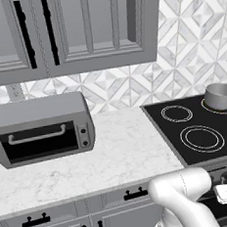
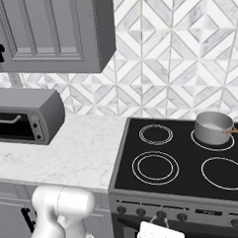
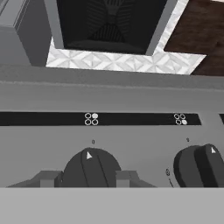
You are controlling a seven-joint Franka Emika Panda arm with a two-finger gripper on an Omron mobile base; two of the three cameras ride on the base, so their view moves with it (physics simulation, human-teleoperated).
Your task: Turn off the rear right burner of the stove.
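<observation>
The stove (image 2: 144,189) was a flat sheet of glossy black glass marked with thin white rings, fronted by a matte grey panel carrying a row of small dark round knobs. The rear right burner (image 2: 197,138) lay at the back right of the glass, its pale ring mostly covered by a smooth grey metal pot (image 2: 213,127) with a brown handle. A larger double white ring sat at the front left.

To the left, a speckled white marble-look counter (image 1: 124,153) carried a boxy grey toaster oven (image 1: 42,128) with a dark glass door and a bar handle. Diamond-patterned tiles lined the wall beneath grey panelled cabinets.

The white arm bent low in front of the stove, its rounded elbow level with the counter edge and the hand reaching to the knob panel. In the hand view the end effector (image 3: 86,179) sat astride a ribbed dark knob (image 3: 91,166), a grey finger on either side; whether the fingers actually pressed it could not be told. The knob's white pointer aimed up toward a four-dot burner symbol. A second knob (image 3: 199,165) stood to its right.
</observation>
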